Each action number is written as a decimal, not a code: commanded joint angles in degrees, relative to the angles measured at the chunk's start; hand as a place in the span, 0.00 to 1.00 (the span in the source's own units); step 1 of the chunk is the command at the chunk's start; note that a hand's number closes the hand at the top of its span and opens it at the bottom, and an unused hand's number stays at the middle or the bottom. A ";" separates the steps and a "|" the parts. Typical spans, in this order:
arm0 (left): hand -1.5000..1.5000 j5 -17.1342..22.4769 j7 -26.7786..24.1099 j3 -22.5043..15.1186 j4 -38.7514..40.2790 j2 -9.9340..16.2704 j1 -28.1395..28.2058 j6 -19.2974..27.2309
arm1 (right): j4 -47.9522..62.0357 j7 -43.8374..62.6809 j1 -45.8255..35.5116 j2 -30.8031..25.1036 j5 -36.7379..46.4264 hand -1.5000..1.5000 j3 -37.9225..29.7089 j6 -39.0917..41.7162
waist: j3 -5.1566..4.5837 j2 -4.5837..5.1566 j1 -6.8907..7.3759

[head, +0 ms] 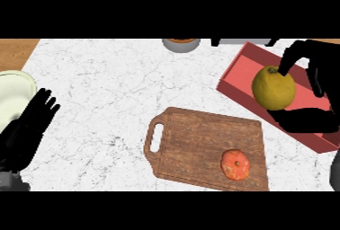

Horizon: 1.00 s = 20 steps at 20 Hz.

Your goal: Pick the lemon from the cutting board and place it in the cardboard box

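The yellow lemon (pixel 274 88) hangs over the reddish cardboard box (pixel 242 74) at the right of the counter. My right hand (pixel 317 58) is shut on it, fingers curled over its top and the thumb (pixel 305 120) under its lower end. Part of the box's inside is hidden by the hand and the lemon. The wooden cutting board (pixel 199 143) lies at the lower middle, its handle toward the left. My left hand (pixel 30 128) rests open at the left edge, fingers up, far from the board.
A round orange-red fruit (pixel 235 165) lies on the board's lower right part. A pale plate (pixel 13 94) sits at the left edge behind my left hand. A small round bowl (pixel 181 44) stands at the top edge.
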 commanded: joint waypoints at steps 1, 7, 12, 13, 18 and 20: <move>0.50 -1.06 1.91 -0.02 0.42 -0.15 -3.52 2.01 | 7.64 -3.44 -3.78 -3.16 0.22 1.00 -4.32 -0.99 | 0.02 0.12 0.04; 0.50 -1.77 -1.08 -1.52 0.37 -1.85 0.97 -0.34 | 19.76 -17.90 -1.11 -6.46 1.57 1.00 -6.22 -10.83 | 0.04 0.19 0.27; 0.50 0.93 2.53 1.68 0.17 0.85 -2.25 -0.87 | 30.75 -24.60 -2.09 -6.48 2.70 1.00 -7.37 -17.42 | 0.04 0.19 0.31; 0.50 -1.73 -0.73 -0.75 1.61 -1.44 -1.66 -0.33 | 31.87 -24.06 -1.78 -4.84 4.10 1.00 -5.96 -18.96 | 0.03 0.18 0.22; 0.50 -1.03 1.89 0.15 1.27 -1.01 -3.73 0.51 | 39.98 -28.58 -1.48 -3.44 4.07 1.00 -6.20 -22.82 | 0.04 0.19 0.18; 0.50 -1.00 -0.59 1.43 3.25 -0.28 -2.39 -0.75 | 45.42 -29.93 -2.71 -3.38 4.15 1.00 -6.20 -22.80 | 0.03 0.24 0.42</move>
